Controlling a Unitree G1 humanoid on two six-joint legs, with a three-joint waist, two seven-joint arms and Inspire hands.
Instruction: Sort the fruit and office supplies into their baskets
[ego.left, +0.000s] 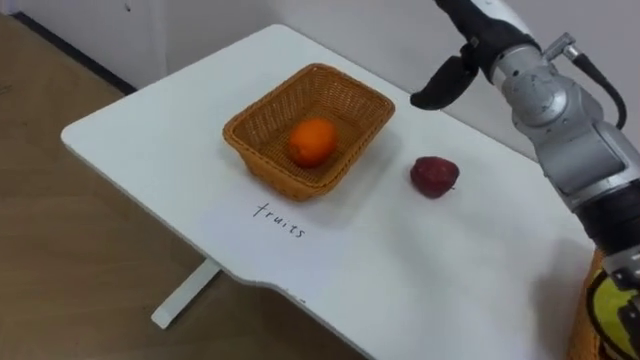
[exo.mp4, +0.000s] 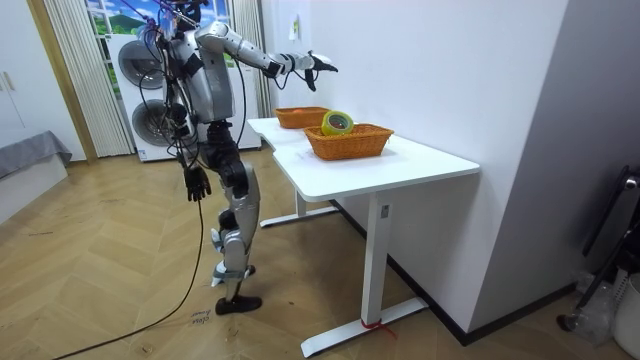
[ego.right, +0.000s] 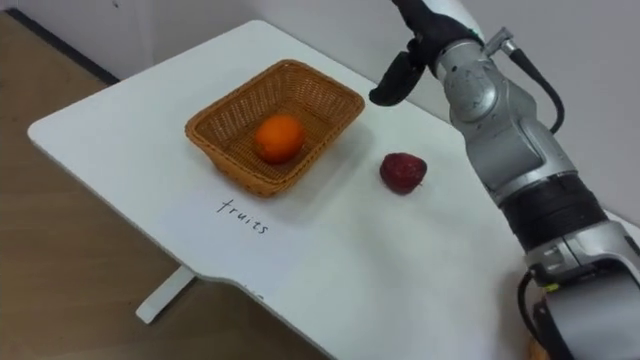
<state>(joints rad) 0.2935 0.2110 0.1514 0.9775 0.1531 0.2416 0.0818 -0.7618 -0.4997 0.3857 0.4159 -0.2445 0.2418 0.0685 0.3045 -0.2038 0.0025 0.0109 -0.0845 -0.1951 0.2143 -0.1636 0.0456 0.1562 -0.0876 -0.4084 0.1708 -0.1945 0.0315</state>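
A wicker basket (ego.left: 258, 158) with "fruits" written on the table before it holds an orange (ego.left: 312, 141). A dark red apple (ego.left: 434, 176) lies on the white table (ego.left: 400, 270) just right of that basket. My right hand (ego.left: 445, 82) hovers above the table beyond the apple and the basket's far right corner, fingers stretched out and holding nothing. The room view has this right hand (exo.mp4: 308, 64) raised well over the far basket (exo.mp4: 300, 117). My left hand (exo.mp4: 197, 184) hangs relaxed beside my hip.
A second wicker basket (exo.mp4: 352, 146) with a yellow-green tape roll (exo.mp4: 337, 123) stands on the table to my right. A wall runs behind the table. I stand at the table's long side; washing machines (exo.mp4: 135, 70) are off to my left.
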